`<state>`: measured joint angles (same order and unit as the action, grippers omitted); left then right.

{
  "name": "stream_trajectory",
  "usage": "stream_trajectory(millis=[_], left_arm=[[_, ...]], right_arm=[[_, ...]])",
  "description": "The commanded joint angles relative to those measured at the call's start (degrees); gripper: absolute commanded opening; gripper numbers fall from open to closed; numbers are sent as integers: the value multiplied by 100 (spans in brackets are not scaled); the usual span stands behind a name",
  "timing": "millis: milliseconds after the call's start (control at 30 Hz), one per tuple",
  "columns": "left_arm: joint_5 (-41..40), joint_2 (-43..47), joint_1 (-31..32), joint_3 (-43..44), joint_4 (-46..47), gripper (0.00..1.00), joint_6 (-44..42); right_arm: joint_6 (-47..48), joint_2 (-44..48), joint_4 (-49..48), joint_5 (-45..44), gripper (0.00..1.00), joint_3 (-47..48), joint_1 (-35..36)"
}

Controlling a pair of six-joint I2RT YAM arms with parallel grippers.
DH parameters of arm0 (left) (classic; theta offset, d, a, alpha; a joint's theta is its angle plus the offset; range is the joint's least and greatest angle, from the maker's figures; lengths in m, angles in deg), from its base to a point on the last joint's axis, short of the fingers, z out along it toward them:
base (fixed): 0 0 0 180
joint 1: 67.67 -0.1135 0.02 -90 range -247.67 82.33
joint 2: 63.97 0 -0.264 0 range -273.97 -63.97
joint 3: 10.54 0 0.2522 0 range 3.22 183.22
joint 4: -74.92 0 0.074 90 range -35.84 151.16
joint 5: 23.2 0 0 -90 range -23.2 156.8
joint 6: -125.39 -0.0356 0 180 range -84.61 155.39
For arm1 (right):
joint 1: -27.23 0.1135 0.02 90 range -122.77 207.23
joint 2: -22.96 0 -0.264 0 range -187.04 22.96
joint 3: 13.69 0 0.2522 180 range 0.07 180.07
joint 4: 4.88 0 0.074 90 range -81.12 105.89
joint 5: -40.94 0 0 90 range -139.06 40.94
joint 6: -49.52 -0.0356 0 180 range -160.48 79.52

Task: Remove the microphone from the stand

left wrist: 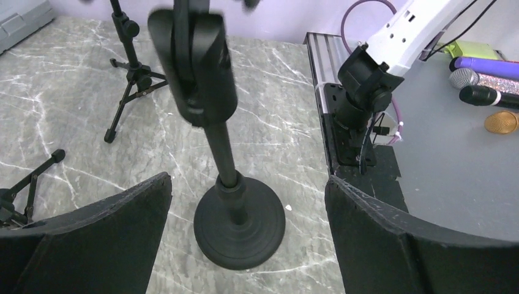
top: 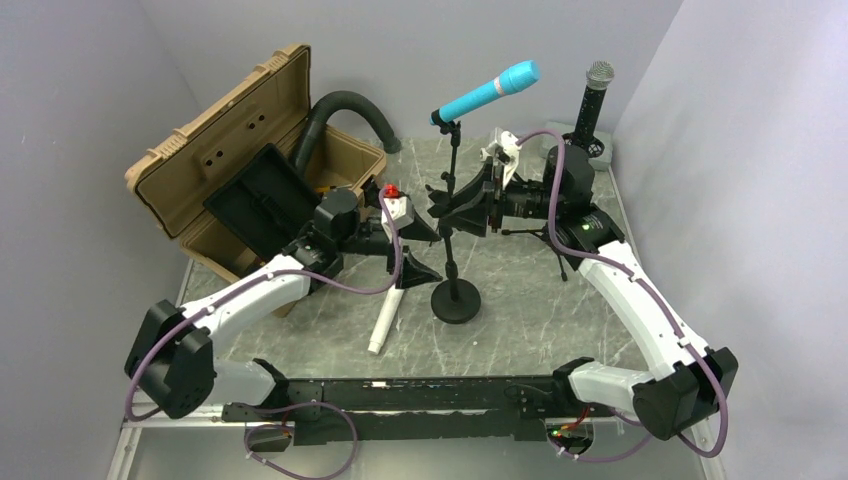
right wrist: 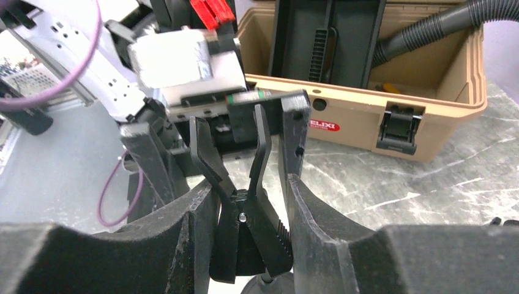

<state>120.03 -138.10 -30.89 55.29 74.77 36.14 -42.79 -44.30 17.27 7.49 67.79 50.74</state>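
Left tool (top: 424, 252) spread, white microphone (top: 385, 320) just beside

A: Top of the stand (left wrist: 221, 153)?
B: Cut off by the upper edge in the left wrist view. Blurred black shape (left wrist: 196, 61) around it, impossible to identify.
A: White microphone (top: 385, 322) on the table (top: 520, 320)?
B: Upper end hidden under the left gripper (top: 425, 252).
A: Black clip (right wrist: 267, 226)?
B: Lower part lost between the right gripper (right wrist: 248, 202) fingers. Base of the stand there barely showing, cut by the bottom edge. Loose microphones (left wrist: 483, 63) cropped at the right edge of the left wrist view.
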Motion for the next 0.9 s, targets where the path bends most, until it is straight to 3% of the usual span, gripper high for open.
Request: stream_trajectory(millis=[0, 133, 300, 400, 533, 833, 867], left_arm=[[140, -277, 6, -308, 1986, 97, 553], [168, -590, 50, -352, 2952, 93, 1136], [149, -881, 235, -133, 3084, 87, 1419], [176, -1003, 276, -78, 3280, 78, 1653], [249, -1079, 310, 7, 3369, 61, 1803], [267, -1122, 342, 433, 2499, 0, 1523], [234, -1091, 336, 446, 2423, 0, 1498]], right_arm=[[-802, 24, -1137, 361, 0, 300, -122], [-1042, 20, -1438, 433, 0, 197, -178], [-1167, 39, -1606, 475, 0, 83, -241], [-1260, 63, -1709, 503, 0, 19, -269], [-1289, 90, -1789, 506, 0, -85, -301], [-1588, 189, -2219, 568, 0, -388, -433], [-1589, 202, -2222, 572, 0, -383, -439]])
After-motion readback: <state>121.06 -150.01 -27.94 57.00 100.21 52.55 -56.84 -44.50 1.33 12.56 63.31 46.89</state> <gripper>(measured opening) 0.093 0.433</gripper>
